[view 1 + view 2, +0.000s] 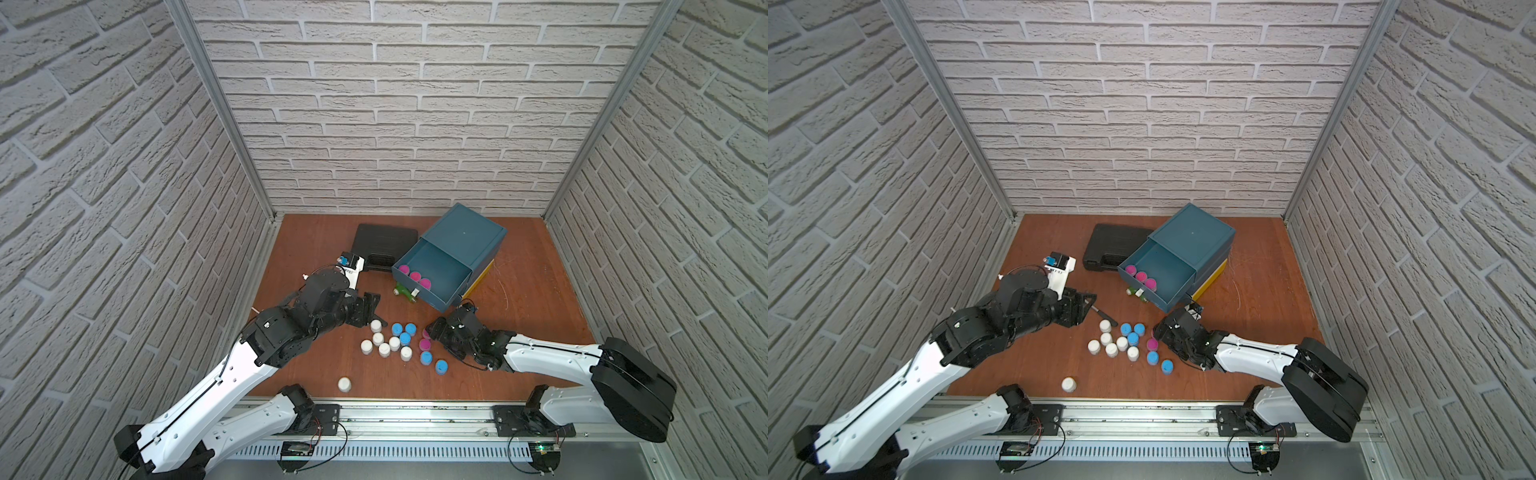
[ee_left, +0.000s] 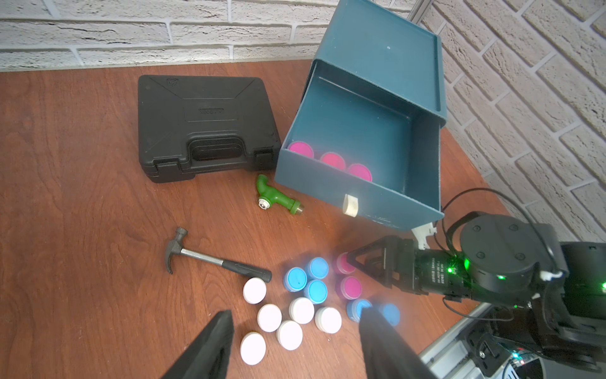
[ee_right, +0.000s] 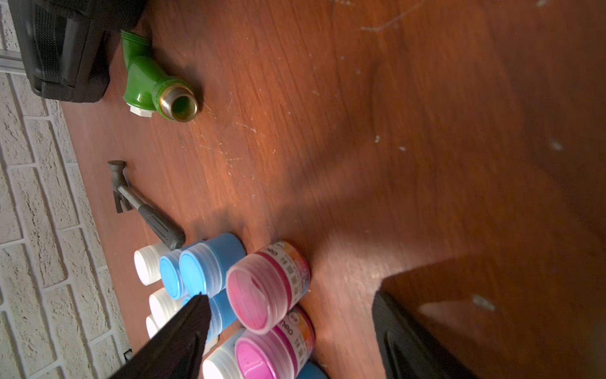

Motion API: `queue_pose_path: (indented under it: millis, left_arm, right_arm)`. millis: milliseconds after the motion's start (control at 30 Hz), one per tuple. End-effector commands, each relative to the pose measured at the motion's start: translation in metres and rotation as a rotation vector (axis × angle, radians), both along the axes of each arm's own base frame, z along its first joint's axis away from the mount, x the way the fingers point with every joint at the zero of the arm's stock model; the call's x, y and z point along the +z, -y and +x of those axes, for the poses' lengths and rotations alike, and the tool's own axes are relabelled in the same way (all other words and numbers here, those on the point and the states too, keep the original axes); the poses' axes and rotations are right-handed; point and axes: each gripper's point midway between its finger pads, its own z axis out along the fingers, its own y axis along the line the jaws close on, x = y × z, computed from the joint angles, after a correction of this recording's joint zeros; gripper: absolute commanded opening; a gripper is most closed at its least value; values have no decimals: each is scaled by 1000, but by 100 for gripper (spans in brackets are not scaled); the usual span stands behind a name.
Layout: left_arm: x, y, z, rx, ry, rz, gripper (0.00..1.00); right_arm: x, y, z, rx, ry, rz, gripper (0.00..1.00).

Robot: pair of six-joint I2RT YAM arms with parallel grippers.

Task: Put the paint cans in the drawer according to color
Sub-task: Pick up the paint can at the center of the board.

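Note:
The blue drawer (image 1: 451, 272) stands pulled open at the back right, with three magenta paint cans (image 2: 333, 160) in a row along its front wall. On the table, in both top views, sit a cluster of white cans (image 1: 384, 345), several light blue cans (image 1: 403, 332) and two magenta cans (image 3: 262, 288). One white can (image 1: 344, 385) stands alone near the front edge. My left gripper (image 2: 295, 328) hangs open above the white cluster, holding nothing. My right gripper (image 3: 292, 311) is open, its fingers on either side of the two magenta cans, apart from them.
A black plastic case (image 1: 382, 245) lies left of the drawer. A green tap-shaped toy (image 2: 278, 197) rests by the drawer's front. A small hammer (image 2: 210, 259) lies beside the white cans. Brick walls close three sides; a metal rail (image 1: 415, 415) runs along the front.

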Motion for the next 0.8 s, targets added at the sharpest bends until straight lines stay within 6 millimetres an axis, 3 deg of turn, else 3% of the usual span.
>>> queue_pose_path:
  millis: [0, 767]
  left_arm:
    - [3, 2, 1, 2, 16, -23, 66]
    - [4, -1, 0, 15, 19, -32, 66]
  right_arm:
    - [1, -9, 6, -10, 11, 6, 83]
    - [-28, 11, -21, -25, -206, -243, 58]
